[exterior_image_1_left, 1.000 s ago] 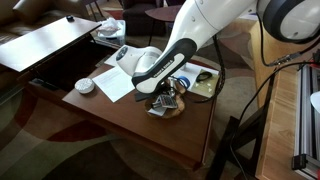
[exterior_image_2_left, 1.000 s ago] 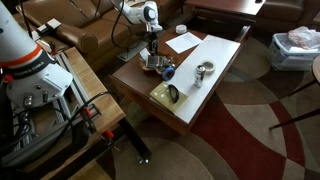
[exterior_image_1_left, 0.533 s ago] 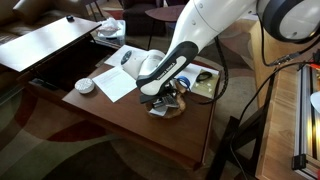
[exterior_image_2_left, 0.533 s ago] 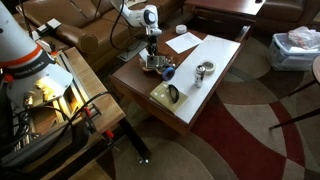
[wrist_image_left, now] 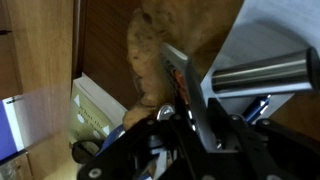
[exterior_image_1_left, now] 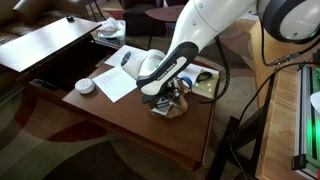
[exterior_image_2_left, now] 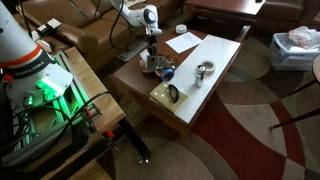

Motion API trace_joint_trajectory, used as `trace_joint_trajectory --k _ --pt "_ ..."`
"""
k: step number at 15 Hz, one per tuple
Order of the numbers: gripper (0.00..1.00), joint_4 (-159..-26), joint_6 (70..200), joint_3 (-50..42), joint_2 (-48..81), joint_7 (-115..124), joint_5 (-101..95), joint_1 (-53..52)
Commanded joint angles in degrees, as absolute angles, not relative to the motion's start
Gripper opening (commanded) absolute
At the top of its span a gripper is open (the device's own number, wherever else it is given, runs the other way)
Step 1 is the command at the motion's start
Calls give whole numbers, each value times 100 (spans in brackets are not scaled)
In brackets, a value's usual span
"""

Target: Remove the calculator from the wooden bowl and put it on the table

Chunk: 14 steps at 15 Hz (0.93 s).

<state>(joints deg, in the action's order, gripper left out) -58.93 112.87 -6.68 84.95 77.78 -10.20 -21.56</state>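
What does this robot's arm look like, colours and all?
The arm is glossy white, built of rounded, tube-like segments with dark trim at the joints. Its gripper is black, with silvery metal parts showing in the wrist view. No markings are legible.

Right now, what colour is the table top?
The table is dark brown, clearest in an exterior view.

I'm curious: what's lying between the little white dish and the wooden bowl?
A white sheet of paper lies between the white dish and the wooden bowl; an exterior view shows it.
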Motion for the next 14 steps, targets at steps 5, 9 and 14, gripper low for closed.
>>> trace_joint_trajectory --k 5,9,14 --pt "4 -4967 10425 -935 8550 7667 -1688 -2823" --pt "5 -4623 10629 -1228 8547 7542 -2295 -3213" --pt "18 -4648 10632 -1163 8455 7647 -2162 -3183"
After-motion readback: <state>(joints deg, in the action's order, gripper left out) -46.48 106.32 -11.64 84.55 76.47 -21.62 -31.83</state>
